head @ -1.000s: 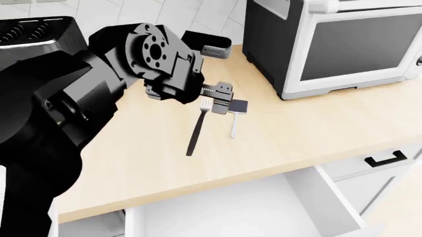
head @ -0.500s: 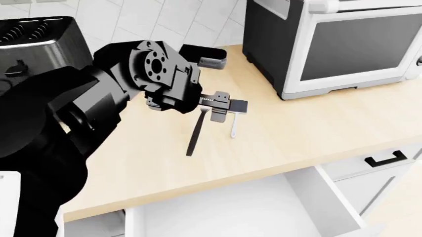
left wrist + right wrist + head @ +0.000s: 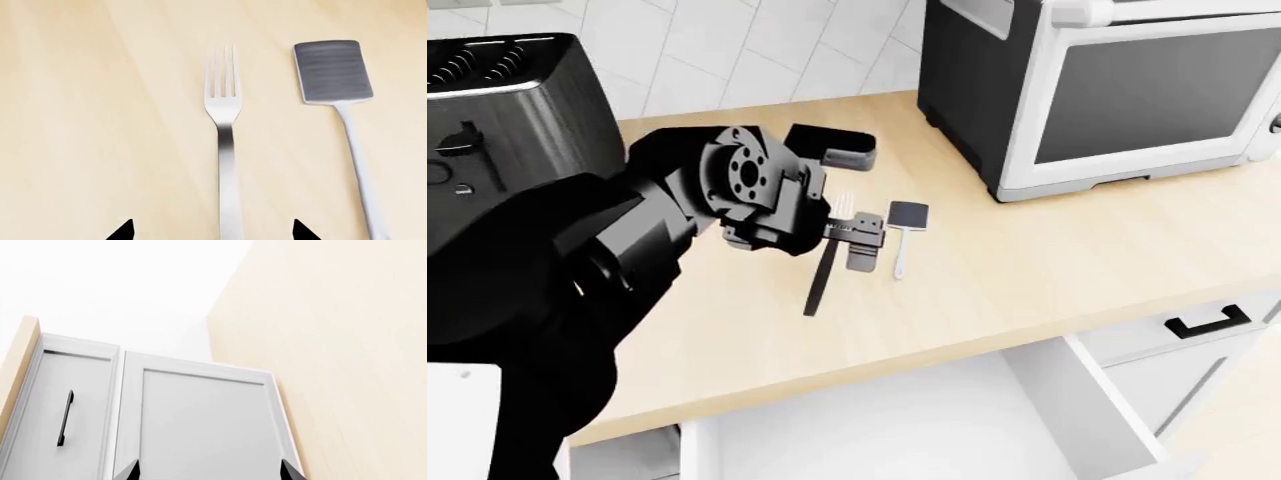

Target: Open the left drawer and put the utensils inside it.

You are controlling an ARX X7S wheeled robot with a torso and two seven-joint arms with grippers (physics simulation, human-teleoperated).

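Pale wood desk (image 3: 1068,260), light grain, carrying the utensils side by side and apart from each other. Fork (image 3: 225,125): silvery tines, handle running to black at its far end in the head view, lying flat. Spatula (image 3: 333,72): dark grey square head, pale thin handle, lying flat just beside the fork, shorter of the two. Left gripper (image 3: 861,240): black, poised directly over the fork's neck; in the left wrist view its fingers (image 3: 123,231) stand spread to either side of the handle, clear of it, holding nothing. Left drawer (image 3: 868,430): pulled out below the desk edge, plain white inside, no contents visible. Second drawer (image 3: 1208,322): closed, black bracket handle. Right gripper: only two dark finger tips (image 3: 130,471) show, set apart, nothing between them, facing white cabinet doors (image 3: 200,425). Toaster (image 3: 507,90) and white oven (image 3: 1121,90) stand at the back.
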